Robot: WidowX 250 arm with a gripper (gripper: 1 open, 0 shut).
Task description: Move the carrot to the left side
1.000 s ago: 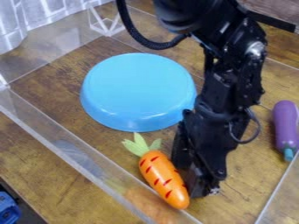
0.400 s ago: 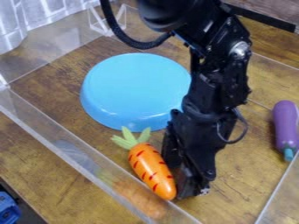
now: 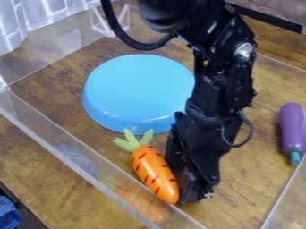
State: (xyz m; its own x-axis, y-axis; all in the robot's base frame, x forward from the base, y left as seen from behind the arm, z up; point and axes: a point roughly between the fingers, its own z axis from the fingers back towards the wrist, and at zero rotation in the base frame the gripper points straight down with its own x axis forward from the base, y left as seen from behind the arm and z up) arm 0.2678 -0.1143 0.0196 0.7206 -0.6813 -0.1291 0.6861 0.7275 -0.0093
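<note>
Brown wood makes up the desk (image 3: 50,88), and see-through walls (image 3: 74,154) stand around it. White cloth (image 3: 34,20) with lines on it sits past the wall in the top left corner of the view.

A big blue dish (image 3: 138,93) lies on the desk. Just below it in the view is the carrot (image 3: 156,174). It is orange with dark red marks, and its green leafy top points up toward the dish. The carrot lies at a slant, near the see-through wall at the bottom.

The black robot arm (image 3: 216,54) comes down from the top. Its end effector (image 3: 189,183) is low, right beside the carrot. I cannot tell if it is open or closed, or if it grips the carrot.

A purple eggplant (image 3: 292,128) is near the right edge, well apart from the carrot.
</note>
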